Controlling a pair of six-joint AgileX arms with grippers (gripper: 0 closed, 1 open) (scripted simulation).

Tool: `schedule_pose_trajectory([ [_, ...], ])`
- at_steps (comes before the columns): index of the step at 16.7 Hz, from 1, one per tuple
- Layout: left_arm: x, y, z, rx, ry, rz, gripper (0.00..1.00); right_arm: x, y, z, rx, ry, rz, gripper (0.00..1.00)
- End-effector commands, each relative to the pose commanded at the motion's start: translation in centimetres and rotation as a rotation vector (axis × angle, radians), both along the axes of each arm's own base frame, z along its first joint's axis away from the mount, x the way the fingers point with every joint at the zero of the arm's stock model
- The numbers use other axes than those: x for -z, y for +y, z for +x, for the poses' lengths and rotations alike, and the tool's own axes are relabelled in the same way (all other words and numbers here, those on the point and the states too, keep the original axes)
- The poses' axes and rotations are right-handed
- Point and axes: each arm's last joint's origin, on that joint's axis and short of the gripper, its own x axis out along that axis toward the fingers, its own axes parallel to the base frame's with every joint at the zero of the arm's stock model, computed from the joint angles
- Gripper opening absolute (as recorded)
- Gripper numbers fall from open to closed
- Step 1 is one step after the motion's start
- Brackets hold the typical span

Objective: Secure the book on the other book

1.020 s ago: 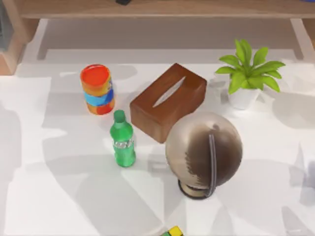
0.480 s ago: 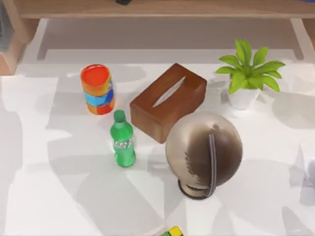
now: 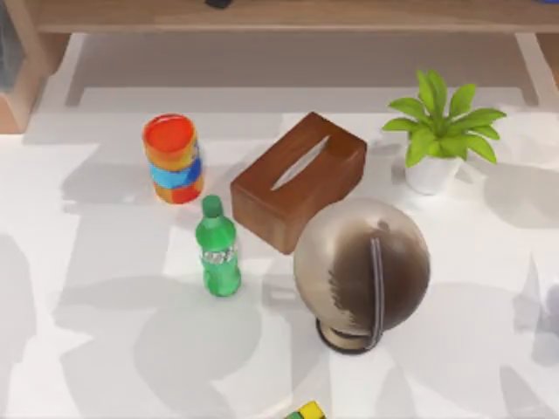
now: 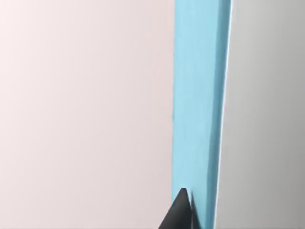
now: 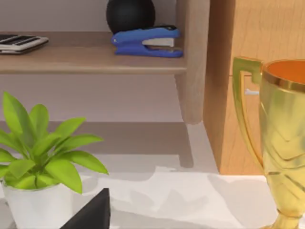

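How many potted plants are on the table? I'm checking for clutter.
1: the green leafy plant in a white pot stands at the table's far right, beyond the grey globe; others may lie outside view.

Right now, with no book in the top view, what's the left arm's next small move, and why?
Probably back the left pincer slightly away from the light-blue flat surface. It sits so close that I can't confirm this is a book. The top view offers a brown wooden tissue box and a globe.

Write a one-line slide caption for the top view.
Tabletop with globe, wooden tissue box, green bottle, striped can and potted plant.
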Motion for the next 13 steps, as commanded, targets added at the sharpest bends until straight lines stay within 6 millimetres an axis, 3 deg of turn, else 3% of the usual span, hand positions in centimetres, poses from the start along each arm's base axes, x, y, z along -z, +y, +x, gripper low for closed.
schedule_pose_trajectory([
  [3, -0.1, 2.1, -3.4, -0.069, 0.049, 0.320, 0.00, 0.0, 0.0, 0.0, 0.000, 0.000, 0.000, 1.00],
  [6, 2.0, 3.6, -6.2, -0.103, 0.152, 0.609, 0.00, 0.0, 0.0, 0.0, 0.000, 0.000, 0.000, 1.00],
  [9, 6.1, 4.5, -8.3, -0.074, 0.284, 0.821, 0.00, 0.0, 0.0, 0.0, 0.000, 0.000, 0.000, 1.00],
  [13, 13.2, 4.3, -10.5, 0.049, 0.452, 0.943, 0.00, 0.0, 0.0, 0.0, 0.000, 0.000, 0.000, 1.00],
])
